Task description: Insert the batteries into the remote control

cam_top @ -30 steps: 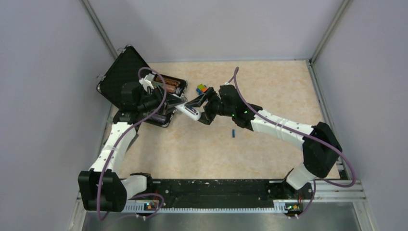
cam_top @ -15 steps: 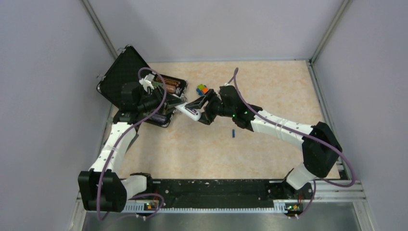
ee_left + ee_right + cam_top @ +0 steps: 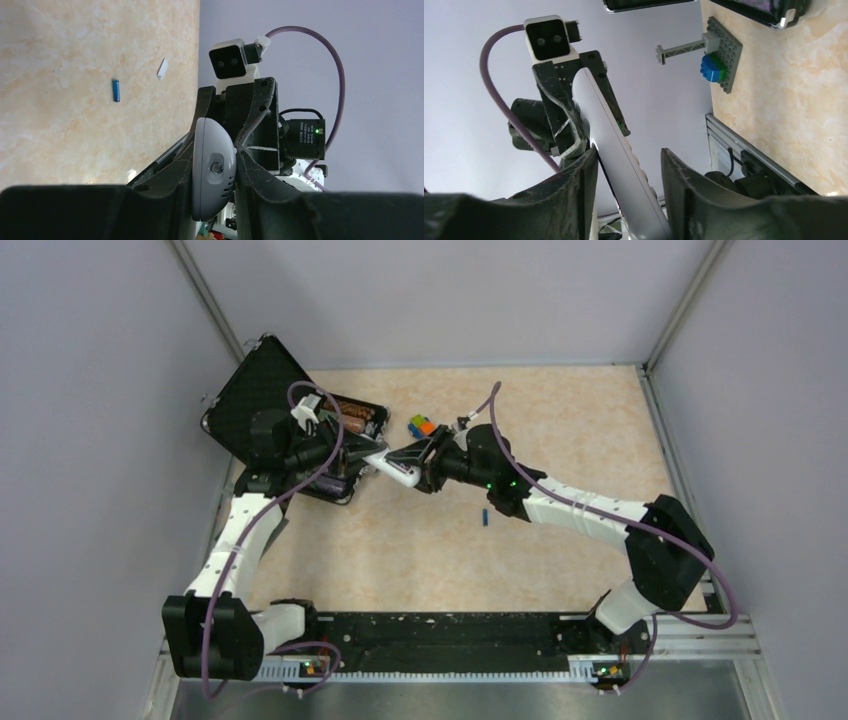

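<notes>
The white remote control [image 3: 393, 468] hangs in the air between both grippers, near the black case. My left gripper [image 3: 368, 456] is shut on one end; the left wrist view shows that rounded end [image 3: 214, 170] pinched between its fingers. My right gripper [image 3: 412, 461] closes on the other end. In the right wrist view the remote [image 3: 616, 150] lies slanted between the fingers, touching only the left one. One blue battery [image 3: 484, 517] lies on the table right of the grippers and also shows in the left wrist view [image 3: 116, 90]. The darker battery is out of view.
An open black case [image 3: 262, 400] with striped chip stacks [image 3: 356, 418] stands at the far left. A colourful stack of toy bricks [image 3: 421, 425] sits behind the grippers. A grey brick plate [image 3: 723, 55] and a small white piece [image 3: 161, 69] lie on the table.
My right gripper has shifted a little up with the remote. The blue battery has not moved.
</notes>
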`<action>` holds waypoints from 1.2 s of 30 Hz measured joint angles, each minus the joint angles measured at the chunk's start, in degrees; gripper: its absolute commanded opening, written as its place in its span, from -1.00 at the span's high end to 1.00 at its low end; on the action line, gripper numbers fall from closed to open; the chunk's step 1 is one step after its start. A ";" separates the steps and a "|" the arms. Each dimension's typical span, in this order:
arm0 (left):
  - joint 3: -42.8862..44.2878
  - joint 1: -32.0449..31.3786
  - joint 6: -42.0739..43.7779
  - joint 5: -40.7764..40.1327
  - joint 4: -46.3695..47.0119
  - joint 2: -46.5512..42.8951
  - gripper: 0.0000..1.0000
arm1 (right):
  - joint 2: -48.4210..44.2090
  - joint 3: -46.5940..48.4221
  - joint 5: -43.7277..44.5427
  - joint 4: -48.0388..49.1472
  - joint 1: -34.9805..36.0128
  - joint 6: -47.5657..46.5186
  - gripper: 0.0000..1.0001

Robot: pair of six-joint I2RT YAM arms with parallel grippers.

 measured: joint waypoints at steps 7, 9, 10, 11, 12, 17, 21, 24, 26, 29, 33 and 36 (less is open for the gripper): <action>0.02 -0.02 -4.87 2.14 4.07 0.00 1.00 | -1.05 -0.90 0.22 4.31 -0.11 0.59 -0.04; 0.07 0.00 -5.62 2.47 4.96 0.00 1.00 | -1.27 -0.98 0.24 4.46 -0.17 0.50 -0.17; 0.09 -0.02 -5.99 2.71 5.40 0.00 1.00 | -1.40 -1.20 0.24 4.66 -0.22 0.44 -0.25; 0.09 -0.02 -6.05 2.82 5.66 0.00 1.00 | -1.57 -1.38 0.24 4.66 -0.24 0.50 -0.34; 0.09 -0.02 -6.08 2.95 5.79 0.00 1.00 | -1.75 -1.64 0.33 4.63 -0.24 0.42 -0.42; 0.44 -0.02 -4.35 3.10 4.79 -0.02 1.00 | -2.43 -2.03 1.09 4.31 -0.63 -0.52 -0.76; 0.74 -0.02 -1.36 2.73 2.23 -0.02 1.00 | -3.39 -2.03 1.44 4.81 -1.31 -1.99 -0.90; 0.79 -0.02 0.83 2.16 0.31 -0.02 1.00 | -4.57 -2.03 1.86 4.57 -1.73 -4.00 -0.93; 0.81 -0.04 1.97 1.86 -0.57 -0.02 1.00 | -5.51 -2.03 2.34 3.67 -1.88 -5.57 -0.93; 0.96 -0.13 4.17 1.60 -1.03 -0.59 1.00 | -7.32 -2.43 3.74 0.83 -2.10 -8.00 -0.93; 2.08 -0.13 8.74 0.74 -3.06 -1.44 1.00 | -11.80 -3.48 7.28 -4.85 -2.97 -12.39 -0.90; 3.96 -0.13 12.46 0.48 -3.78 -1.99 1.00 | -15.76 -3.52 11.15 -9.79 -3.48 -16.79 -0.82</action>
